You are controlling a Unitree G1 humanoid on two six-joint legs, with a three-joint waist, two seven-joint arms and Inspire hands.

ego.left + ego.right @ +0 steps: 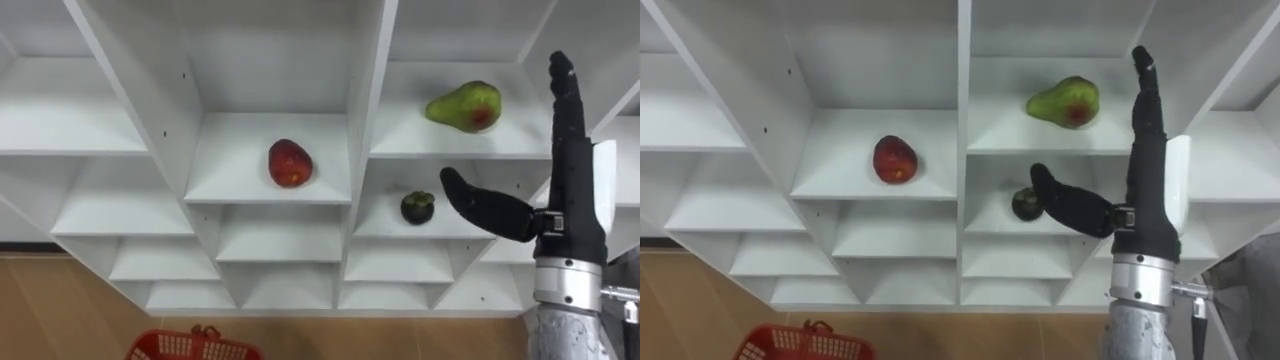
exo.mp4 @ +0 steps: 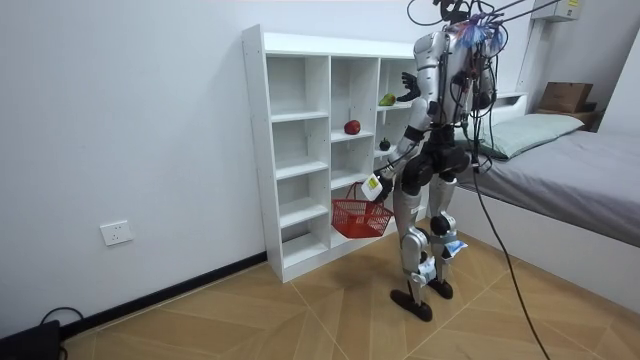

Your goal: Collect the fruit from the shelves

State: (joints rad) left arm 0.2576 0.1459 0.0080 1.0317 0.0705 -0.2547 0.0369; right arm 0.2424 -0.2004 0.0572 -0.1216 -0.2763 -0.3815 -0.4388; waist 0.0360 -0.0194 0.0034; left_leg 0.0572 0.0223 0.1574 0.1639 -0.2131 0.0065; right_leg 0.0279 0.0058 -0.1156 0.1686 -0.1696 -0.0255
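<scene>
A white closet of open shelves (image 1: 368, 120) faces me. A red apple (image 1: 290, 163) lies on a middle shelf. To its right, one shelf higher, rests a green pear with a red blush (image 1: 465, 106), and a small dark mangosteen (image 1: 417, 207) sits on the shelf below the pear. My right hand (image 1: 572, 215) is raised in front of the right column, open, fingers straight up and thumb stretched toward the mangosteen, touching no fruit. In the room view my left hand (image 2: 378, 187) hangs low and carries a red basket (image 2: 358, 217) by its handle; the basket's rim (image 1: 195, 346) shows at the bottom of the eye view.
I stand close to the closet (image 2: 300, 150) on a wooden floor. A bed (image 2: 570, 165) lies behind me on the room view's right, with a cardboard box (image 2: 565, 96) beyond it. The other shelf compartments hold nothing.
</scene>
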